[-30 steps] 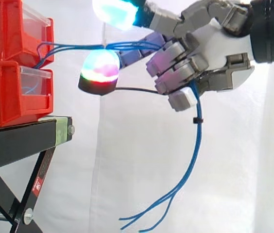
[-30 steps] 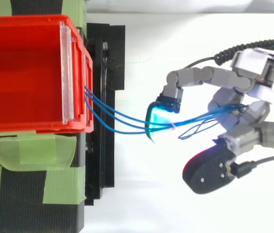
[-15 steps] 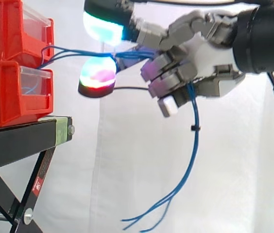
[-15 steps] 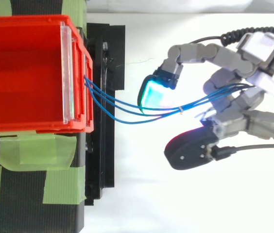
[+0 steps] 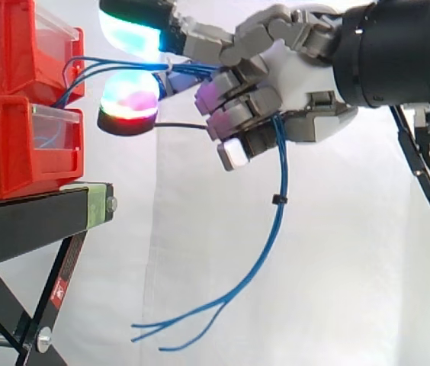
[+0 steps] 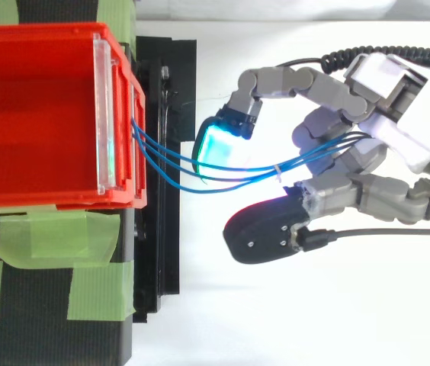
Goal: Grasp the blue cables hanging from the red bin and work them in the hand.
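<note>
The blue cables (image 5: 277, 179) come out over the front of the lower red bin at the upper left; they run almost flat, left to right, into the hand (image 5: 299, 76) at the top middle. Then they bend over the curled fingers (image 5: 238, 122) and hang down, with loose ends low in the middle of the frame. The hand is closed on the cables, with fingers wrapped round them near the palm. Two long fingers reach left toward the bin; one glowing pad (image 5: 129, 99) sits just under the flat part and one (image 5: 131, 27) sits above it.

From above, the strands (image 6: 239, 169) sag a little between bin and hand, so you have some slack, I think. The bin is to the hand's left, so any pull goes along that line. The bin rests on the black stand (image 5: 32, 221); a hard tug could drag it, so go easy.
</note>
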### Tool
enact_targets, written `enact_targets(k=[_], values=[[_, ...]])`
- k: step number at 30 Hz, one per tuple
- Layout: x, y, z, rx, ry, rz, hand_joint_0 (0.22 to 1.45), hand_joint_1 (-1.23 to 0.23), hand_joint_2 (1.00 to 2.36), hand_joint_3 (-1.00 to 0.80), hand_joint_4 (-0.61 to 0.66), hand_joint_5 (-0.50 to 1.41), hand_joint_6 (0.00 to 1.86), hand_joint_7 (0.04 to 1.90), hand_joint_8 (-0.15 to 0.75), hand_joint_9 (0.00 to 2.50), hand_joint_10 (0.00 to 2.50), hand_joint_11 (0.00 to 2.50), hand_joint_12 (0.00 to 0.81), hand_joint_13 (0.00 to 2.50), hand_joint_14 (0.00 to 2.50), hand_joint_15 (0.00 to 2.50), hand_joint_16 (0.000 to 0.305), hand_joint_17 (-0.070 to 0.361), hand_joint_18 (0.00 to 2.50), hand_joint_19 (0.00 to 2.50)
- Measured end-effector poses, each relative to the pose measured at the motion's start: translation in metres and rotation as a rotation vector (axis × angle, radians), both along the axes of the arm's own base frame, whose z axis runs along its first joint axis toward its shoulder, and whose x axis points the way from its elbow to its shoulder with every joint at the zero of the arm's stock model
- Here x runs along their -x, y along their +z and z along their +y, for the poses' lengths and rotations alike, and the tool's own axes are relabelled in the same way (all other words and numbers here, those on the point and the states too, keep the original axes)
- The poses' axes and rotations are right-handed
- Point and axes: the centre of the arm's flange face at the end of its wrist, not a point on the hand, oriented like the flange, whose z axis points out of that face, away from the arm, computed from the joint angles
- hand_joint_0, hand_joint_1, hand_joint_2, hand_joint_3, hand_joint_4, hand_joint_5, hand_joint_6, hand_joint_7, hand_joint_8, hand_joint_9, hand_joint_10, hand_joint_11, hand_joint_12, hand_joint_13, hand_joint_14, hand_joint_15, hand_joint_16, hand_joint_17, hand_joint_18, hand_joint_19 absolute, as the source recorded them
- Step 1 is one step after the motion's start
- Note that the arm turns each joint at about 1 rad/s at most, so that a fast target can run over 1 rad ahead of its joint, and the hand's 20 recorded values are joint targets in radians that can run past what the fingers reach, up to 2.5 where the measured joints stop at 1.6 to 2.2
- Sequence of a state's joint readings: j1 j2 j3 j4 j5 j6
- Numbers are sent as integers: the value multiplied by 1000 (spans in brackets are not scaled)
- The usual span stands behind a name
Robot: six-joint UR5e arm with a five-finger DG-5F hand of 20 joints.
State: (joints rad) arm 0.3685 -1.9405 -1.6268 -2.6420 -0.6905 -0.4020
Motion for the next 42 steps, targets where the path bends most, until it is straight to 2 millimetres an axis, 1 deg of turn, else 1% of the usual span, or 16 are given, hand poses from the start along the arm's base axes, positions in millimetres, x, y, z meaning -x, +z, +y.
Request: enact_targets(k=[3, 11, 18, 26, 28, 31, 34, 42], values=[[-1, 5, 2, 1, 8, 11, 915, -658, 1012, -753, 151, 62, 597, 1174, 615, 1538, 2500, 2500, 681, 1957, 2500, 1860, 213, 160, 2343, 644], [1, 9, 4, -21, 37, 28, 930, -655, 1016, -663, 148, 51, 660, 1149, 615, 1538, 2500, 2500, 681, 1957, 2500, 1860, 213, 160, 2343, 644], [9, 23, 6, -25, 48, 38, 941, -661, 1021, -527, 135, 35, 743, 1129, 615, 1538, 2500, 2500, 681, 1957, 2500, 1860, 213, 160, 2343, 644], [11, 24, 8, -21, 59, 50, 918, -669, 1026, -340, 133, 24, 768, 1143, 615, 1538, 2500, 2500, 681, 1957, 2500, 1860, 213, 160, 2343, 644], [11, 24, 8, -20, 61, 51, 902, -657, 1023, -391, 140, 22, 774, 1139, 615, 1538, 2500, 2500, 681, 1957, 2500, 1860, 213, 160, 2343, 644], [11, 25, 8, -20, 65, 50, 871, -639, 1016, -642, 143, 23, 771, 1135, 615, 1538, 2500, 2500, 681, 1957, 2500, 1860, 213, 160, 2343, 644], [8, 29, 8, -17, 85, 50, 848, -624, 1010, -777, 148, 28, 764, 1132, 615, 1538, 2500, 2500, 681, 1957, 2500, 1860, 213, 160, 2343, 644], [6, 30, 8, 9, 113, 65, 843, -603, 1007, -850, 162, 85, 703, 1171, 615, 1538, 2500, 2500, 681, 1957, 2500, 1860, 213, 160, 2343, 644]])
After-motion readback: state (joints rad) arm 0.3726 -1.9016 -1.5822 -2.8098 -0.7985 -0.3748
